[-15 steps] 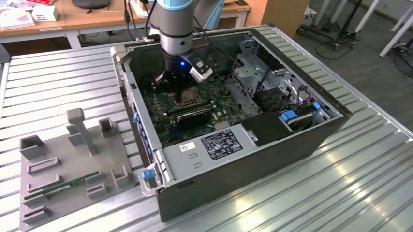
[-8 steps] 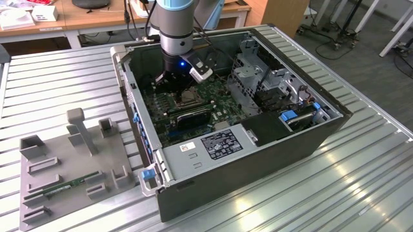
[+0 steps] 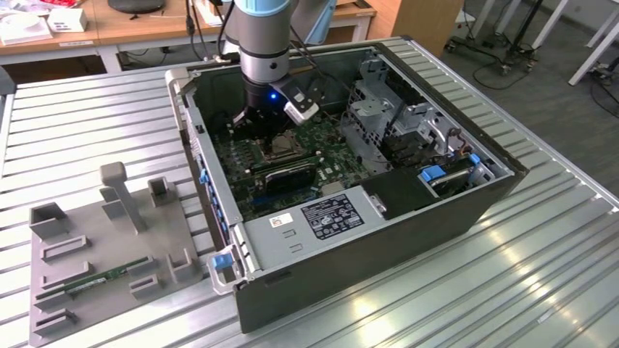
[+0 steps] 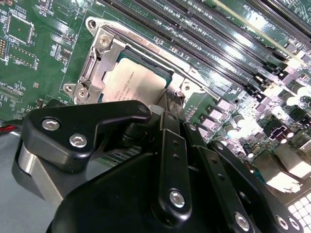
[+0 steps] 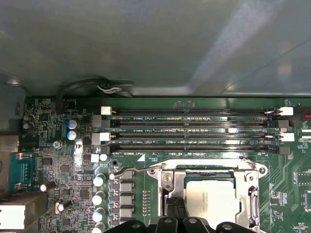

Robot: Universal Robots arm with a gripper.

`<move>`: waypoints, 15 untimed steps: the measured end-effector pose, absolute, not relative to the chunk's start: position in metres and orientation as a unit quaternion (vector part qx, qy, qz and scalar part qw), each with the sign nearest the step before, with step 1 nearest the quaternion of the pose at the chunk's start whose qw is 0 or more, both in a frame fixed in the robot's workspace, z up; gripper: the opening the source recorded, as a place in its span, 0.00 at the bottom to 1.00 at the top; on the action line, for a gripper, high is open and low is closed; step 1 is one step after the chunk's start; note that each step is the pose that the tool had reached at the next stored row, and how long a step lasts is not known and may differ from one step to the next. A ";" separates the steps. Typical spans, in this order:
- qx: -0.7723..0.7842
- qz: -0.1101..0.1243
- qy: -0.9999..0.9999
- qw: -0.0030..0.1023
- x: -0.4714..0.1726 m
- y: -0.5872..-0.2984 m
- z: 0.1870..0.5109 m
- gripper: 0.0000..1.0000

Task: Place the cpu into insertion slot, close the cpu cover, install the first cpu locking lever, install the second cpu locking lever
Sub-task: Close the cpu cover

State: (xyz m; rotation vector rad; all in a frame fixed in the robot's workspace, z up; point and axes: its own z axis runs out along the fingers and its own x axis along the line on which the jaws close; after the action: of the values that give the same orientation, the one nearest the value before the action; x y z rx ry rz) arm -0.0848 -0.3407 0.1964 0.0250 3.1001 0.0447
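Note:
The cpu (image 5: 211, 200) lies flat in its socket on the green motherboard (image 5: 58, 165), silvery top up. It shows too in the second wrist view as the cpu (image 4: 132, 83). The silver cpu cover (image 5: 209, 170) is down around it, framing the chip through its square opening. A thin wire locking lever (image 5: 136, 170) runs along one socket edge; whether it is latched I cannot tell. My gripper (image 5: 176, 209) hangs low at the socket's edge beside the chip, its fingers close together with nothing between them. In the exterior view my gripper (image 3: 259, 134) is inside the open computer case (image 3: 483, 196).
Several empty memory slots (image 5: 189, 131) lie just past the socket. A metal drive cage (image 3: 387, 116) and the power supply (image 3: 324, 214) crowd the case around the arm. A grey fixture tray (image 3: 58, 290) holding a memory stick (image 3: 101, 279) sits on the exterior view's left.

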 end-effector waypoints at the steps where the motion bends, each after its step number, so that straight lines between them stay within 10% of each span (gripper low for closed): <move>1: 0.008 0.014 1.000 0.021 -0.085 -0.341 0.196 0.11; 15: 0.008 0.015 1.000 0.021 -0.085 -0.340 0.202 0.11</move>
State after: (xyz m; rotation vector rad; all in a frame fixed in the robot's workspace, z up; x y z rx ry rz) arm -0.0845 -0.3404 0.2024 0.0250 3.0993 0.0463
